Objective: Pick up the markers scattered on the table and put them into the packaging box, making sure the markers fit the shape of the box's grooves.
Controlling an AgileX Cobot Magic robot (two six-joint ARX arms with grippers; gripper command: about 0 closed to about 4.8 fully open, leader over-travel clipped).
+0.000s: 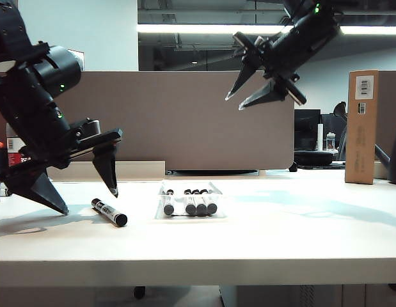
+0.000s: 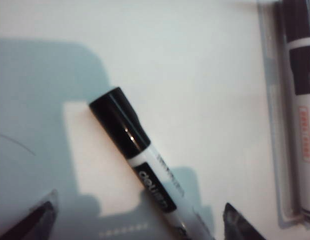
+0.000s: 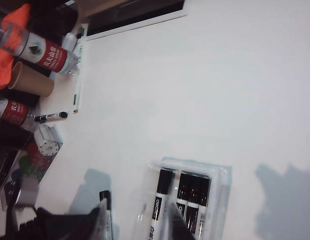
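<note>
One loose marker (image 1: 109, 212) with a black cap lies on the white table (image 1: 281, 224), left of the packaging box (image 1: 218, 190). My left gripper (image 1: 87, 198) hangs low over this marker, open, with a finger on each side and nothing gripped. In the left wrist view the marker (image 2: 139, 165) runs between the two wide-apart fingertips (image 2: 240, 225) of the left gripper (image 2: 139, 210). Several markers (image 1: 191, 203) lie side by side in the grooves of the clear box. My right gripper (image 1: 236, 101) is high above the box, open and empty. Its wrist view looks down past the right gripper (image 3: 139, 222) onto the box (image 3: 222, 195) and the loose marker (image 3: 105, 210).
A tall brown cardboard box (image 1: 362, 125) with barcode labels stands at the back right. In the right wrist view, bottles (image 3: 42, 50), a paper cup (image 3: 29, 80) and a thin pen (image 3: 50, 117) crowd one edge of the table. A grey partition (image 1: 204, 115) runs behind.
</note>
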